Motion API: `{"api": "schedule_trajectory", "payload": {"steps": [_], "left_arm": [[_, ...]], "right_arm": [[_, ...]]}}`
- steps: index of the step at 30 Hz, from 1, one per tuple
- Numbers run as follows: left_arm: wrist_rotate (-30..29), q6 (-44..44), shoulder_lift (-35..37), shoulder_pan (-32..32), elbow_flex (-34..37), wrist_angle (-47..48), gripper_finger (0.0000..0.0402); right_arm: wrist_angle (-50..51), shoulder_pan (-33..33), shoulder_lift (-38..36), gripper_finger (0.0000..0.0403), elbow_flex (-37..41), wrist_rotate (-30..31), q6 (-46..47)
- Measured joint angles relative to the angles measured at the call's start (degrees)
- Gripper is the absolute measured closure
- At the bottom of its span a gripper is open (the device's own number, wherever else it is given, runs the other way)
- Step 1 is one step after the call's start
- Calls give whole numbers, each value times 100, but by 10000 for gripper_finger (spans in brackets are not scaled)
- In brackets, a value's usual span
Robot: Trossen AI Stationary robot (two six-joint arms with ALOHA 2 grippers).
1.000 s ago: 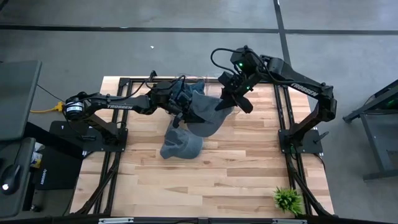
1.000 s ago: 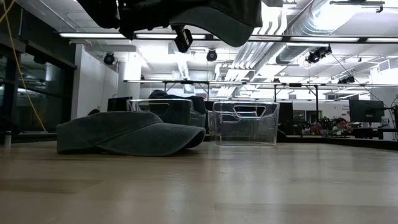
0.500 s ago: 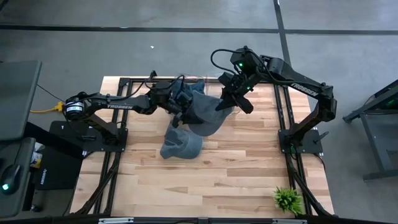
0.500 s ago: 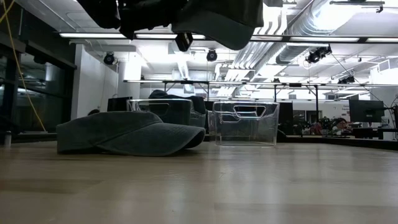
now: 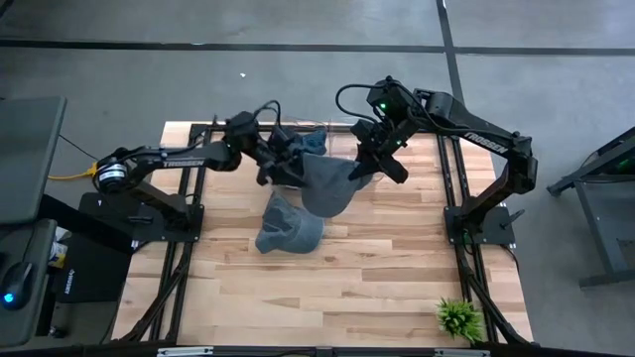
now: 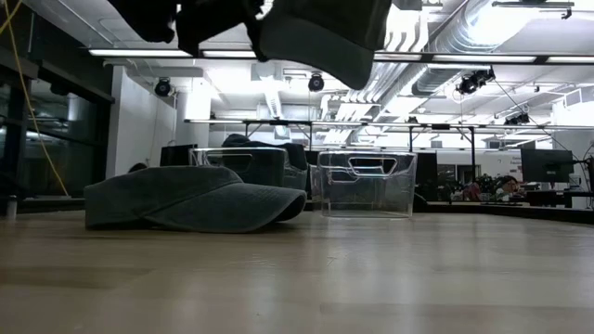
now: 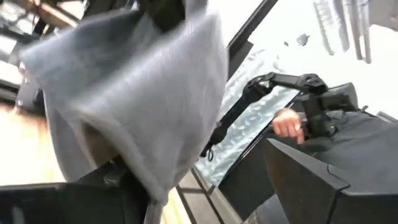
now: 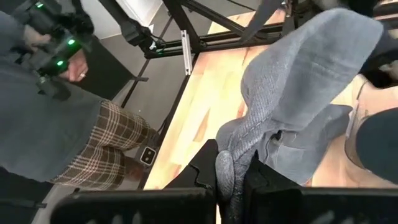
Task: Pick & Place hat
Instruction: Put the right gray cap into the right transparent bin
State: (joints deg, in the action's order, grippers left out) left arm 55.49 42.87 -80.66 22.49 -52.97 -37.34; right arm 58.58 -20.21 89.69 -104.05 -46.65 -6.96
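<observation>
High view: we carry the hat (image 5: 325, 185), only the right gripper clamped on it, above the tabletop (image 5: 397, 268); next, lower into the clear bin (image 6: 365, 183)

Hat (image 6: 190, 198) on table, another (image 6: 325, 32) prob. aloft.

A clear bin (image 6: 366, 184) stands on the wood table (image 5: 377, 268) (a plant (image 5: 459, 318) sits at one corner).

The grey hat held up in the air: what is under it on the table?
Under the lifted hat, held by the right gripper, a second hat lies on the table, partly below it. The table right beneath is covered.
</observation>
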Motion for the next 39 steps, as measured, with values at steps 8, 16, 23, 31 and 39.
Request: {"api": "schedule_trajectory", "payload": {"steps": [8, 16, 23, 31, 39], "left_arm": [[703, 132, 313, 546, 12, 346, 128], [806, -294, 785, 978, 22, 794, 128], [807, -1073, 1157, 1401, 15, 1634, 128], [1121, -1506, 1562, 2026, 9, 2105, 128], [1506, -1569, 1762, 2455, 15, 2196, 128]], "right_arm": [[388, -3, -7, 395, 0, 40, -230], [864, -365, -9, 395, 0, 323, -565], [1041, -1061, -9, 395, -2, 514, -660], [1053, -1493, 160, 395, -2, 590, -660], [1081, -1660, 752, 395, -125, 601, -684]]}}
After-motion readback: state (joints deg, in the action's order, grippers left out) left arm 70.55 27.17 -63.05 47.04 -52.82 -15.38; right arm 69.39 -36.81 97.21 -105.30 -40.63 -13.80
